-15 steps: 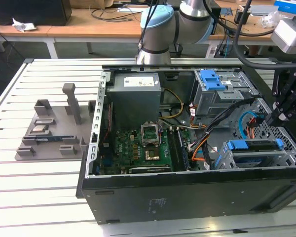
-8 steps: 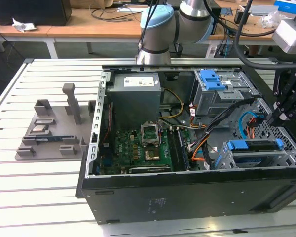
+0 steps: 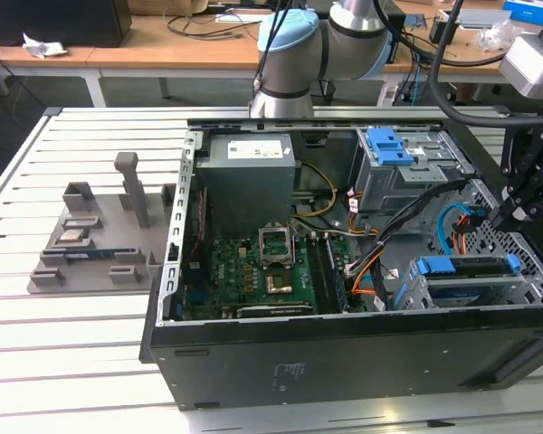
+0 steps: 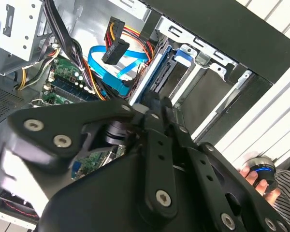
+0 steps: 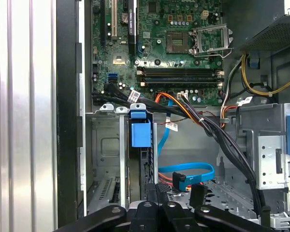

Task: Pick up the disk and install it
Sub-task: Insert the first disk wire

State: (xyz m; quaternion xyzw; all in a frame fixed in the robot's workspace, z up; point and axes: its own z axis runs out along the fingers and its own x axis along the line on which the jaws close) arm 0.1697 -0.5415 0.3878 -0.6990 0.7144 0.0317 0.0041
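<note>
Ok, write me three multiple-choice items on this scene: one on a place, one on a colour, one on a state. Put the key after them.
1. Where is the disk?
A. On the grey tray beside the case
B. In the metal drive cage inside the case
C. On top of the power supply box

2. What colour is the flat data cable on the case floor?
A. Blue
B. Green
C. White

3. How does the computer case stand?
A. Closed, with its side panel on
B. Upside down
C. Lying on its side, open, with the motherboard exposed

Key:
1. B: in the exterior view the disk, edged in blue, sits in the drive cage towards that view's right.
2. A: the first wrist view shows the data cable as blue.
3. C: the computer case has no panel on top, and the motherboard is in plain sight.
</note>
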